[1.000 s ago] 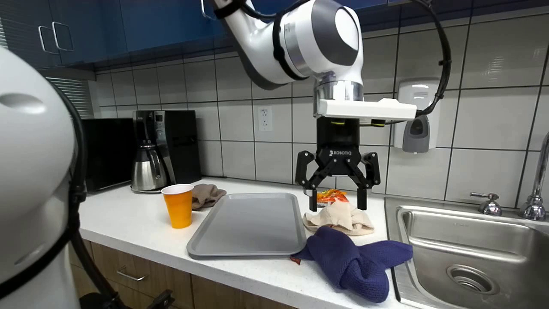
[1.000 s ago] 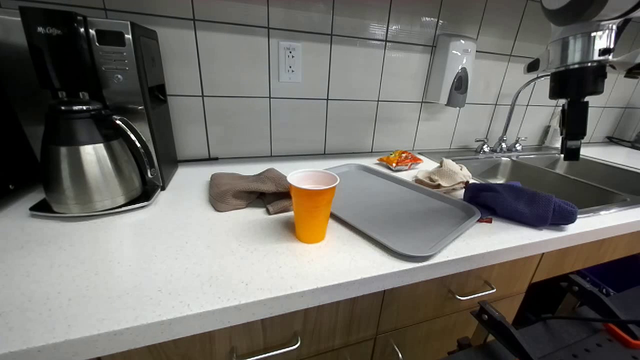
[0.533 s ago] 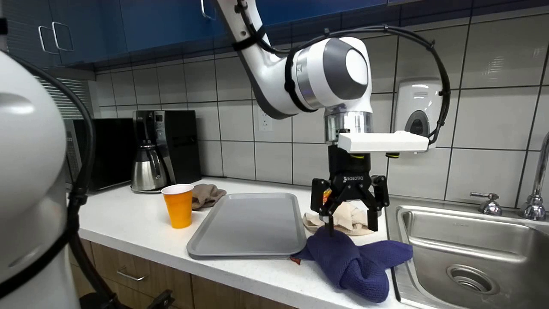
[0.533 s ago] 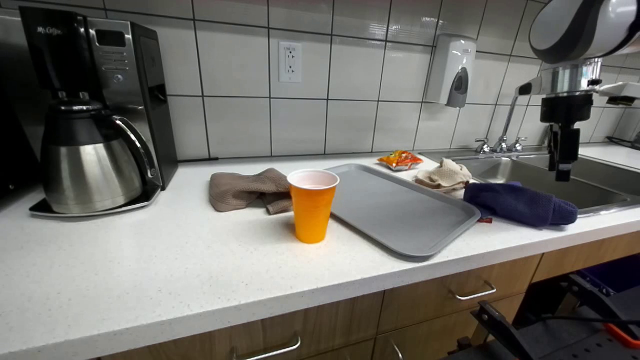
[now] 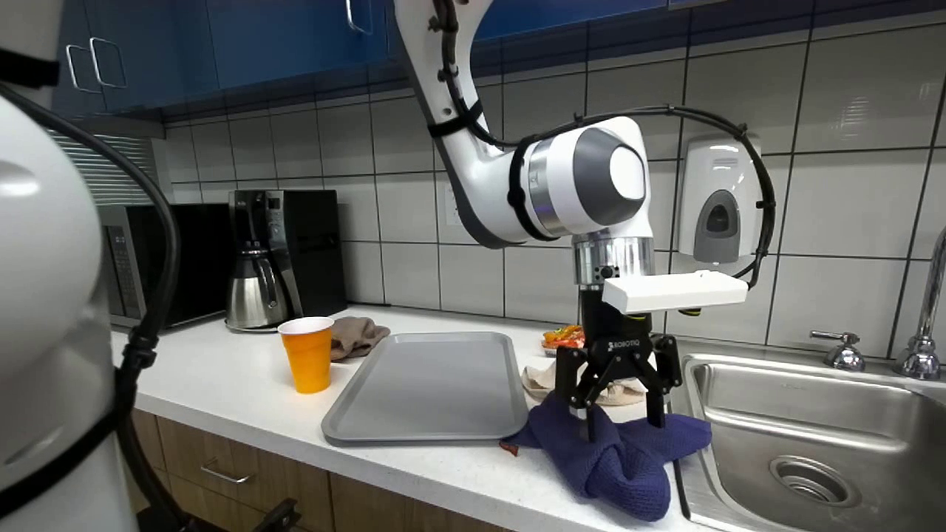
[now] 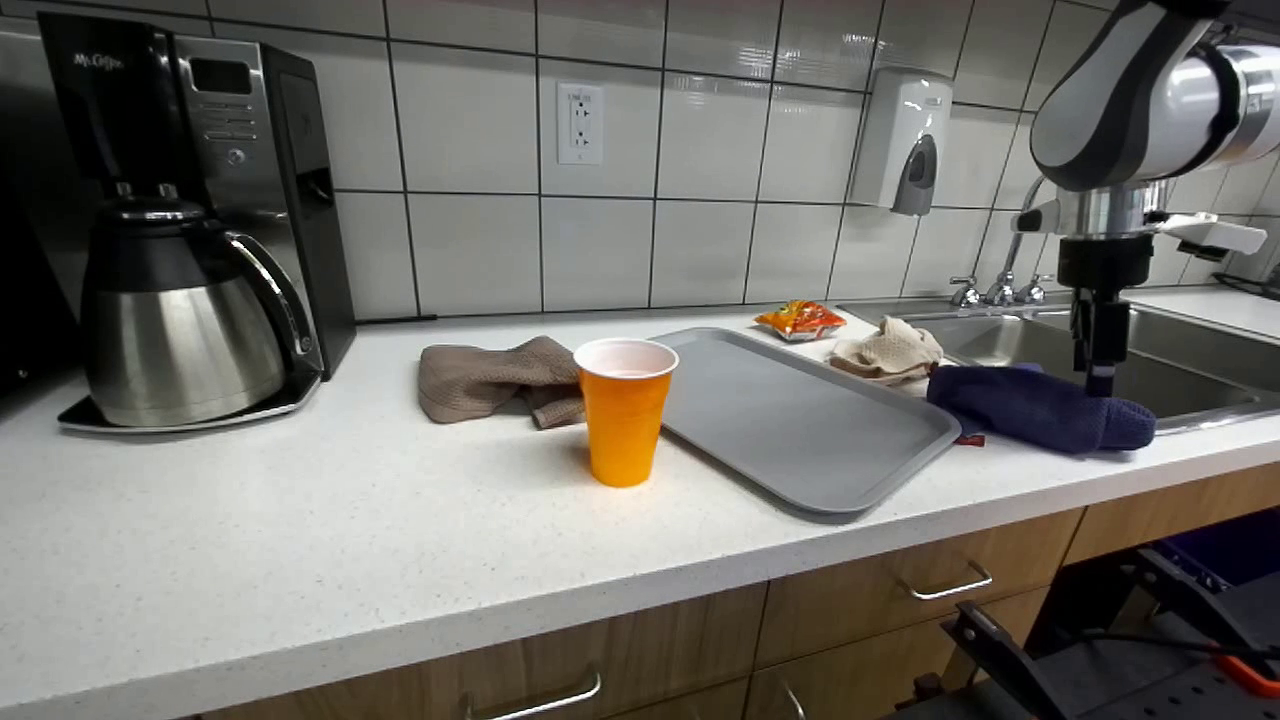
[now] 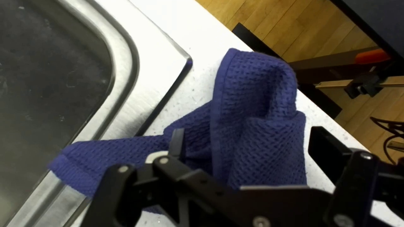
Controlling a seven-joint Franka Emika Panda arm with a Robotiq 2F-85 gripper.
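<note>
Tool (image 5: 622, 423) is held low at the purple towel (image 5: 628, 476), jaws spread, fingers well apart. Towel is bunched on the white bench (image 6: 300, 520), between the gray tray (image 5: 436, 388) and the sink (image 5: 802, 403); one end is laid over the sink's steel rim, the other is set by a tray corner. In the wrist view, one fingertip is seen over the towel and the other just past its outer edge, folded middle between them; whether cloth is touched cannot be told. A small reddish scrap (image 6: 970, 440) is seen at the tray end of the towel. Beige cloth (image 6: 888, 352) is crumpled beside the tray, behind the towel; snack packet (image 6: 800, 320), orange and red, is placed near the tiled wall (image 6: 720, 140). Both are partly hidden by the tool in an exterior view. Orange cup (image 5: 307, 362) is stood upright just beside the tray, on the side away from the sink; brown cloth (image 6: 480, 380) is partly covered by the cup in both exterior views. Coffee maker (image 6: 240, 200) is set farther along, steel carafe (image 6: 185, 335) seated in it, microwave (image 5: 201, 255) next to it. Soap dispenser (image 6: 905, 140) and outlet (image 6: 580, 124) are wall-mounted.
</note>
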